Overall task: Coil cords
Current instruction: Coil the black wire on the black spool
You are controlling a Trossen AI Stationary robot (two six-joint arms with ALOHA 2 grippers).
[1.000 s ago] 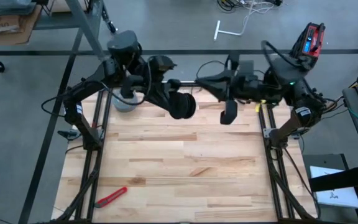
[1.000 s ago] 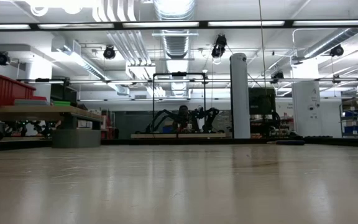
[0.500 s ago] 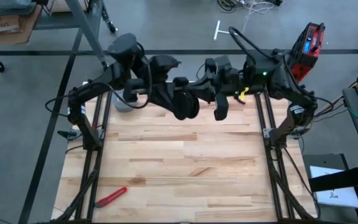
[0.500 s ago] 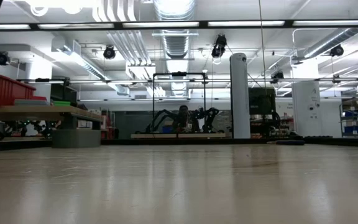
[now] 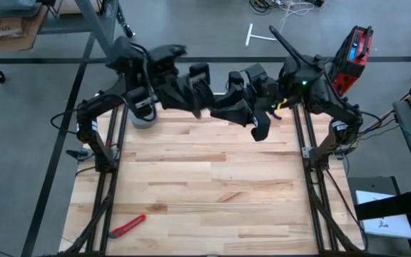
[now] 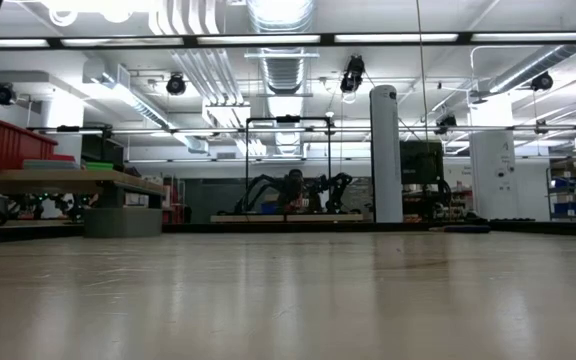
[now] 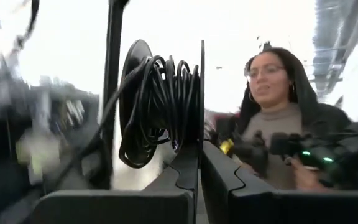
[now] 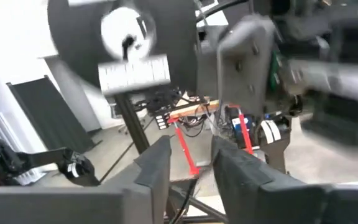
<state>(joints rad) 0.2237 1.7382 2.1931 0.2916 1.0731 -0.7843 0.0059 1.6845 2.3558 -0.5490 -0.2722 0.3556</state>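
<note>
Left claw (image 7: 199, 152) is pinched down on the thin edge of one flange of the reel (image 7: 194, 93). That's all it has: a sliver of rim between the two fingers. The cord (image 7: 157, 106) is bunched on the reel in loose loops, with a few sagging below the hub. Seen from above, the claw and reel hang in the air at about 12 o'clock of the table (image 5: 205, 193), over its far edge.

The right claw (image 8: 191, 149) is just beside it, toward 1 o'clock. Its fingers are parted with nothing between them.

What worries us:
- With that edge-only grip, any tug on the cord could twist the reel or pull it free.
- The saggy loops could slide over the flange and undo the coil.
- The two arms are packed tight together, so a careless reach could knock the reel or snag the cord on the arms' own cables.
- There's a person (image 7: 272, 124) in the left wrist camera's view, out of sight from above.

What we can't make out:
- The cord's free end doesn't show anywhere.
- From above, the reel gets lost among the dark arm parts.
- The low camera shows only the tabletop and the room behind it.
- The right wrist camera shows a blurry dark disc with a white label. It's probably the reel's face, but we can't be sure.
</note>
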